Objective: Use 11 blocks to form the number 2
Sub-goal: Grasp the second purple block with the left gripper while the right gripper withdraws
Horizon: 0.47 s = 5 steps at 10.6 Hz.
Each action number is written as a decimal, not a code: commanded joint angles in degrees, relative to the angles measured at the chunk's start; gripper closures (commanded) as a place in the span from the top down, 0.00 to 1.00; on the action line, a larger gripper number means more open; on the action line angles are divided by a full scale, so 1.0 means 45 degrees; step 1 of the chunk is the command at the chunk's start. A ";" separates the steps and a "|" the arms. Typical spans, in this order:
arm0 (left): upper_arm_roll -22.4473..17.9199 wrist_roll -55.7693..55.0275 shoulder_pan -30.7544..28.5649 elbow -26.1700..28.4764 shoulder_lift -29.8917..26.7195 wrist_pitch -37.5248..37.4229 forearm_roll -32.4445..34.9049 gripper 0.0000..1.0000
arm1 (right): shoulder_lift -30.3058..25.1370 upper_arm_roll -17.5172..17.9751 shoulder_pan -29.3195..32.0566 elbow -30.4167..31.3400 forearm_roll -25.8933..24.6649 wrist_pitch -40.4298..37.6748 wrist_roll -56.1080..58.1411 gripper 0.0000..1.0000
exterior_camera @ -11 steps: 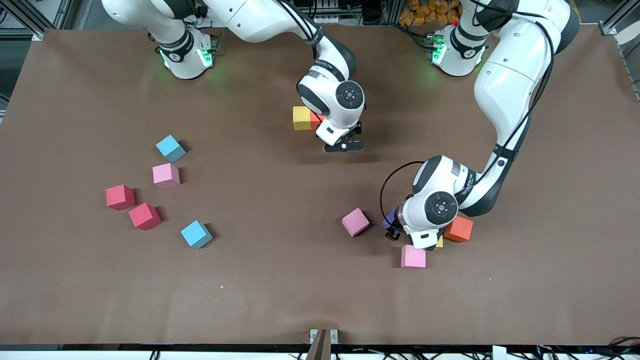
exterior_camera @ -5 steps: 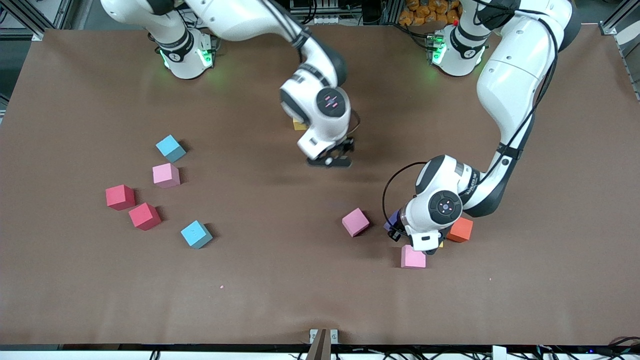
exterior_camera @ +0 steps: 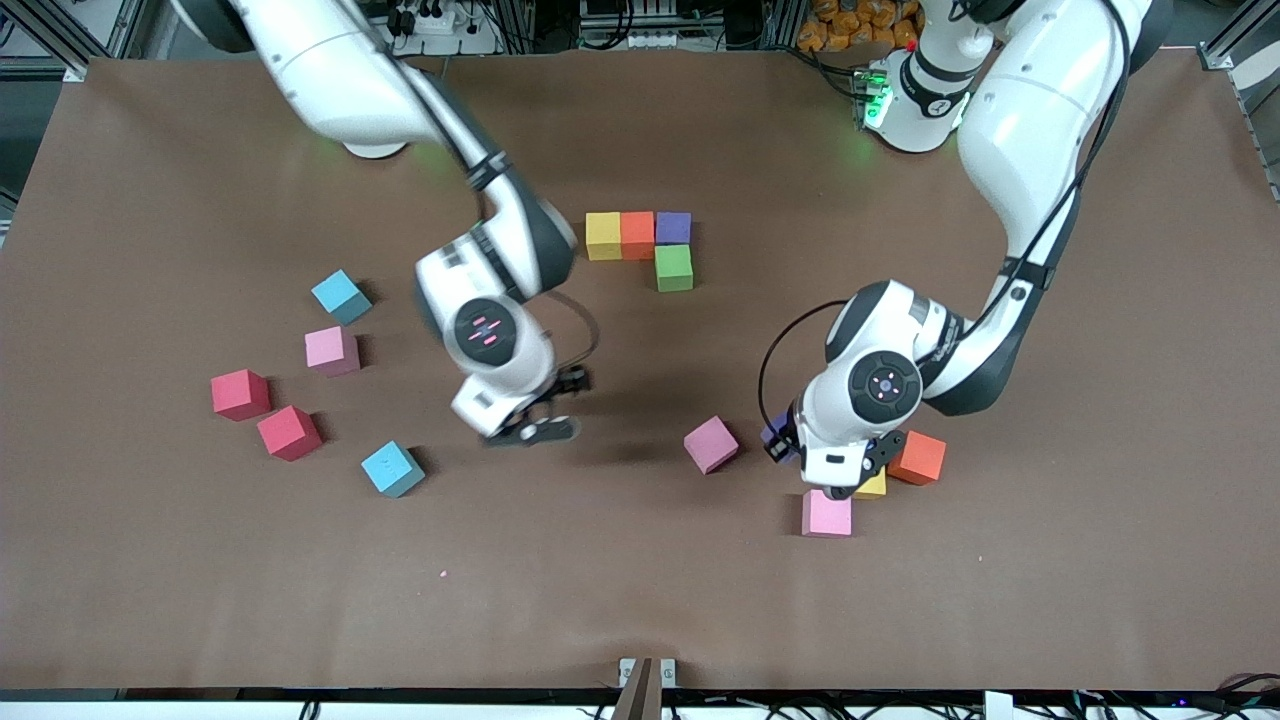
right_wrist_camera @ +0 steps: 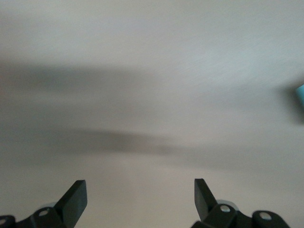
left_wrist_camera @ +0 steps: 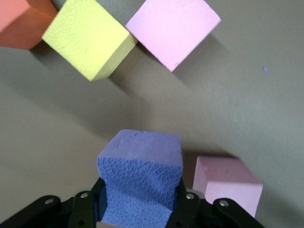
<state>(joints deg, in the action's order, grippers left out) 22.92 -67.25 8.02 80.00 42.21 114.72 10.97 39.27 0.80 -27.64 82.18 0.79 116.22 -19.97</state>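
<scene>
- left gripper (left_wrist_camera: 137,209) bent low over the desk (exterior_camera: 640,580), fingers clamped on a purple block (left_wrist_camera: 140,183).
- right gripper (right_wrist_camera: 140,199) angled over bare desk, fingers spread, empty.

A matte purple foam cube (left_wrist_camera: 140,179) shows a dimpled, pebbled skin; the brown bench (exterior_camera: 640,600) looks smooth and dull, like paper.

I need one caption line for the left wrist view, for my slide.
Left gripper shut on a purple block, with yellow and pink blocks on the table.
</scene>
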 commanded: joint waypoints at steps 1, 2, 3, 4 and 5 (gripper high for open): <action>0.0530 0.0646 0.0052 0.0543 -0.0571 -0.0375 0.0277 0.50 | -0.0114 0.0193 0.1195 0.0117 -0.1613 -0.0085 0.1444 1.00; 0.0629 0.0996 0.0285 0.0523 -0.0571 -0.0375 0.0277 0.50 | -0.0075 0.0193 0.1644 0.0137 -0.1891 -0.0105 0.1817 1.00; 0.0649 0.1212 0.0539 0.0523 -0.0551 -0.0375 0.0277 0.50 | -0.0055 0.0213 0.1978 0.0137 -0.1894 -0.0182 0.2169 1.00; 0.0649 0.1330 0.1006 0.0504 -0.0493 -0.0375 0.0277 0.50 | -0.0036 0.0194 0.2194 0.0175 -0.1913 -0.0299 0.2927 1.00; 0.0649 0.1467 0.1281 0.0465 -0.0454 -0.0375 0.0277 0.50 | -0.0016 0.0213 0.2621 0.0215 -0.1894 -0.0300 0.3843 1.00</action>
<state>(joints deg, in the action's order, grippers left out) 25.96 -61.95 12.25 81.45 40.93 113.47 10.98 39.51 0.78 -17.90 82.41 -6.73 115.21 -6.65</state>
